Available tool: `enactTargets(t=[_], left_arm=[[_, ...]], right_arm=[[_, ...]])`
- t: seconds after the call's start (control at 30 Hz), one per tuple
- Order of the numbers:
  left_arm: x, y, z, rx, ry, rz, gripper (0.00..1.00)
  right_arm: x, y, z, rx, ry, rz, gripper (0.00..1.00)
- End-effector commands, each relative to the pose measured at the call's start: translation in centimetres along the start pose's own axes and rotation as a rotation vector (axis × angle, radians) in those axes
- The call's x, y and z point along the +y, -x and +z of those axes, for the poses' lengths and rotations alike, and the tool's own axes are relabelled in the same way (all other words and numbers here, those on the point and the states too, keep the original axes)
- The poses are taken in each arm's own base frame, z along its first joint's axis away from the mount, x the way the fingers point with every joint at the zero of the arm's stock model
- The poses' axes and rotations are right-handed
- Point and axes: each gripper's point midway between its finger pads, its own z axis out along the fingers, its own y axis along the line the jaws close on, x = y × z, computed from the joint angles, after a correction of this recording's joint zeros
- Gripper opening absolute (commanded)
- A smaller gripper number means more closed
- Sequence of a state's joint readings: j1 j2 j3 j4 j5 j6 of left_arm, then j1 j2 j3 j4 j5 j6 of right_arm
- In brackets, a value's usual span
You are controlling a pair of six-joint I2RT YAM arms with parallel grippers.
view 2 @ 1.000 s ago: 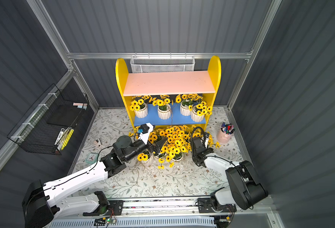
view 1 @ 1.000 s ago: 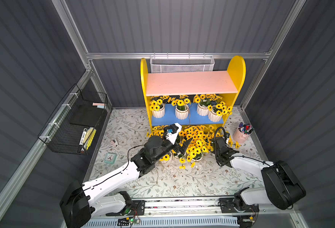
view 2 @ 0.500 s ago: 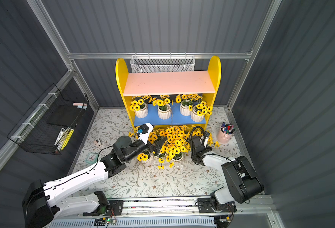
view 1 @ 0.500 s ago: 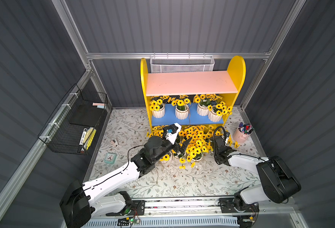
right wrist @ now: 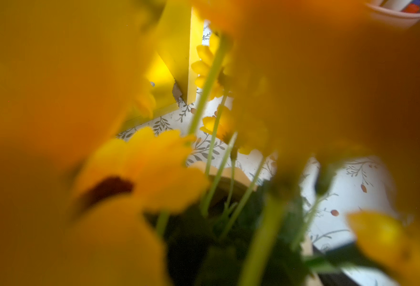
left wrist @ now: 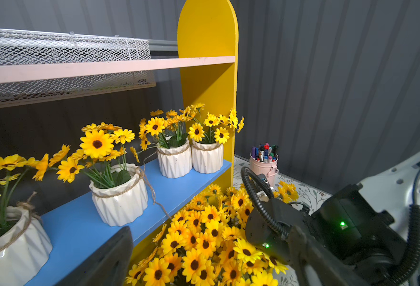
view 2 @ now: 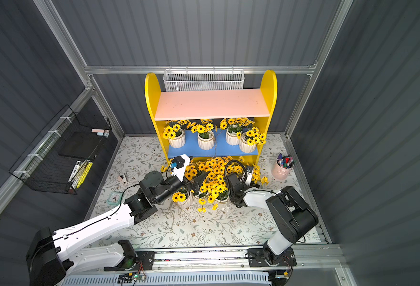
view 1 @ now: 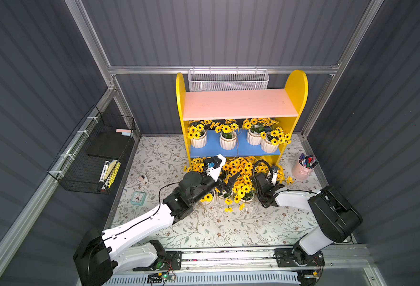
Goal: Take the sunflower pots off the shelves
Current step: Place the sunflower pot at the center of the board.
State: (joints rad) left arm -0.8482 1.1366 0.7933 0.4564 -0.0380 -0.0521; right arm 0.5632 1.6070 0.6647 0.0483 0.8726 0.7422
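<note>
The shelves [view 1: 296,86] have a bare pink upper board [view 1: 238,104]. The blue lower board [view 1: 238,149] carries several sunflower pots [view 1: 199,142] in a row, also seen in the left wrist view [left wrist: 119,198]. More sunflower pots crowd the floor [view 1: 241,170] in front. My left gripper [view 1: 228,181] hovers open over that floor cluster, with nothing between its fingers [left wrist: 105,260]. My right wrist [view 1: 265,182] is at the cluster's right side, its gripper buried in blooms. The right wrist view shows blurred petals and a pot rim [right wrist: 228,177] close below; its jaws are hidden.
A black wire basket [view 1: 92,153] hangs on the left wall. A white mesh basket [view 1: 228,83] hangs behind the shelves. A pink cup of pens [view 1: 304,168] stands on the floor to the right. A small clock [view 1: 138,198] lies on the left.
My right arm's elbow housing has swung a little leftward and forward; its wrist stayed among the flowers. The left arm has not moved.
</note>
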Motion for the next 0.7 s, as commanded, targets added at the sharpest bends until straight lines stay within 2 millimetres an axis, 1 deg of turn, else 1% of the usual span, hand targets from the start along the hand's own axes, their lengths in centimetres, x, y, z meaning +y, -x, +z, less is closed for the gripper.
enactTargets(t=[0.0,0.07,0.13,0.2,0.27,0.3,0.37,0.5,0.57,0.67], left_arm=[[-0.2,1.1,-0.6,-0.040,-0.010,-0.002,0.99],[-0.3,1.2,-0.7,-0.043,-0.013,-0.003,0.99],[-0.2,1.4,-0.8,-0.049,-0.012,-0.004,0.99],[-0.3,1.5,-0.8,-0.049,-0.017,-0.006,0.99],[-0.3,1.5,-0.8,-0.052,-0.017,-0.006,0.99],[-0.3,1.6,-0.9,-0.053,-0.018,-0.006,0.99],[-0.3,1.6,-0.9,-0.055,-0.019,-0.006,0.99],[-0.4,1.8,-1.0,-0.059,-0.023,-0.006,0.99],[-0.4,1.9,-1.1,-0.061,-0.022,-0.005,0.99],[-0.4,2.1,-1.1,-0.064,-0.024,-0.008,0.99]], right_arm=[[-1.1,-0.4,0.3,-0.014,-0.074,0.015,0.00],[-1.2,-0.6,0.4,-0.015,-0.085,0.018,0.00],[-1.6,-1.0,0.5,-0.014,-0.098,0.035,0.10],[-1.4,-1.3,0.7,-0.016,-0.072,0.048,0.17],[-1.2,-1.5,0.7,-0.015,-0.055,0.060,0.33],[-1.2,-1.5,0.7,-0.014,-0.049,0.061,0.43],[-1.1,-1.6,0.7,-0.009,-0.041,0.061,0.60],[-0.9,-1.7,0.4,0.019,-0.034,0.051,0.87],[-0.9,-1.9,0.2,0.039,-0.029,0.044,0.99],[-0.5,-2.1,0.0,0.065,0.007,0.025,0.99]])
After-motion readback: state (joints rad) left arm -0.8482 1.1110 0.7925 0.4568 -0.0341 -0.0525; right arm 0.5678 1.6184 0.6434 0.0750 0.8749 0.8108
